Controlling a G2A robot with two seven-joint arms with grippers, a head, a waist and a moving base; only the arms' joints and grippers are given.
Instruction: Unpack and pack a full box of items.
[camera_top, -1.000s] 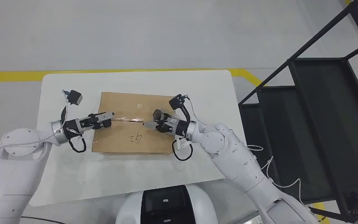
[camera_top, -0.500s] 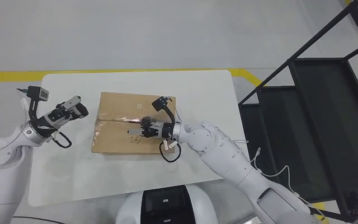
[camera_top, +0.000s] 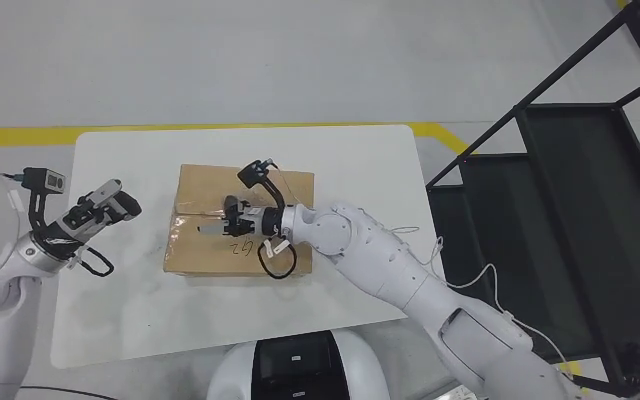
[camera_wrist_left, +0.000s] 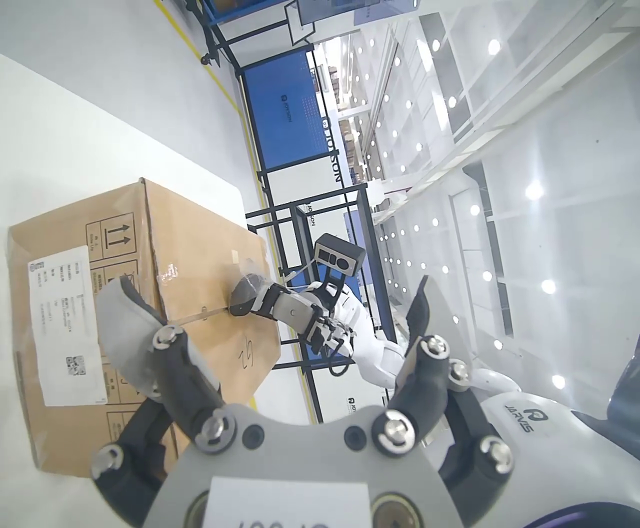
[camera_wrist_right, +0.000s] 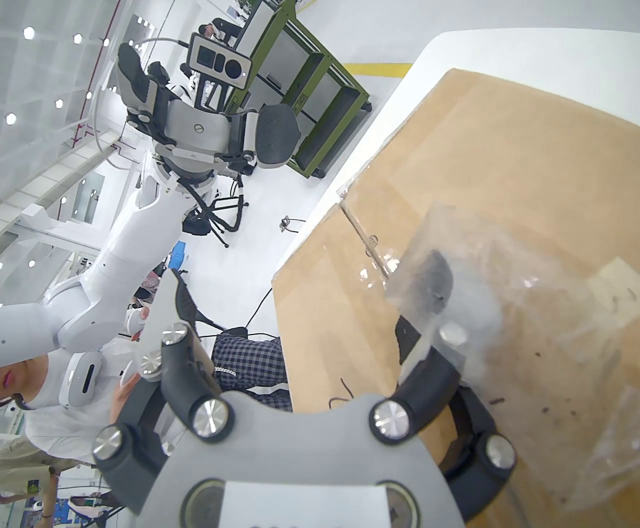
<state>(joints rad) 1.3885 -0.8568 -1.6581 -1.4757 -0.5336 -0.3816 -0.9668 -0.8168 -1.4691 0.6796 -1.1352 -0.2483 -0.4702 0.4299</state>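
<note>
A closed cardboard box (camera_top: 240, 190) lies mid-table, with a white label on its side (camera_wrist_left: 60, 325) and a taped seam (camera_wrist_right: 362, 232) along its top. My right gripper (camera_top: 212, 228) rests low over that seam near the box's left end and is open. Crumpled clear tape (camera_wrist_right: 500, 305) clings around one of its fingers (camera_wrist_right: 432, 280). The left wrist view shows the right gripper (camera_wrist_left: 245, 295) touching the seam. My left gripper (camera_top: 118, 198) hangs open and holding nothing, left of the box and clear of it. The box's contents are hidden.
The white table (camera_top: 360, 160) has free room around the box on every side. A dark metal stair frame (camera_top: 560, 200) stands to the right of the table. A yellow floor line (camera_top: 60, 134) runs behind the table's far edge.
My left gripper has drawn back leftward off the box top to the table's left side. The right gripper has slid left along the seam from the box's right part to its left end.
</note>
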